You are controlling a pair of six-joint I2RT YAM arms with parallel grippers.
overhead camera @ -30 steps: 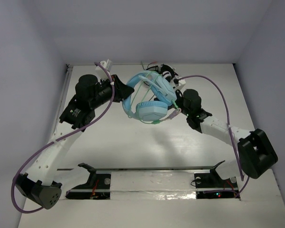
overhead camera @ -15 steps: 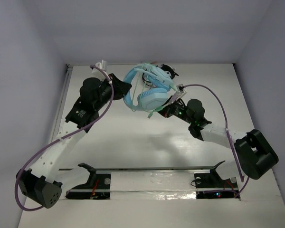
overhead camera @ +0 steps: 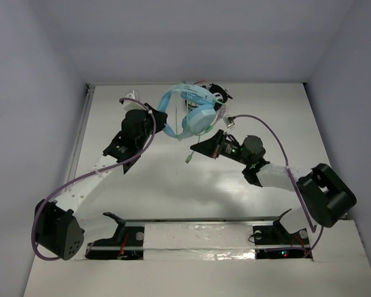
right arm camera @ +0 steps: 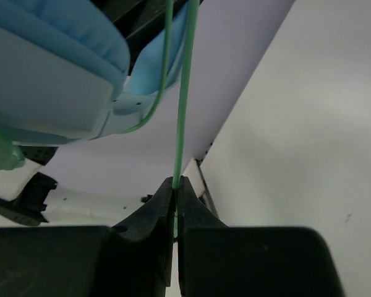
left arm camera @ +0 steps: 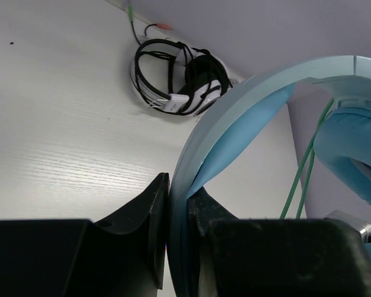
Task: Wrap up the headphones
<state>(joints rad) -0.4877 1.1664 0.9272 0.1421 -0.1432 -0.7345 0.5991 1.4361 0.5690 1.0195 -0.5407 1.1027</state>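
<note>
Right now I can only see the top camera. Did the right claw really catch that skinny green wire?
Observer: Yes. The right wrist camera shows the right claw shut on the green cable, which runs straight up from between its fingers.
Operator: What is the left claw pinching?
Observer: Its own camera shows the left claw shut on the headband of the blue headphones, edge-on between the fingers.
Operator: What's the dark thing hiding behind them?
Observer: A black-and-white headset, lying on the table near the back wall, apart from both claws.
</note>
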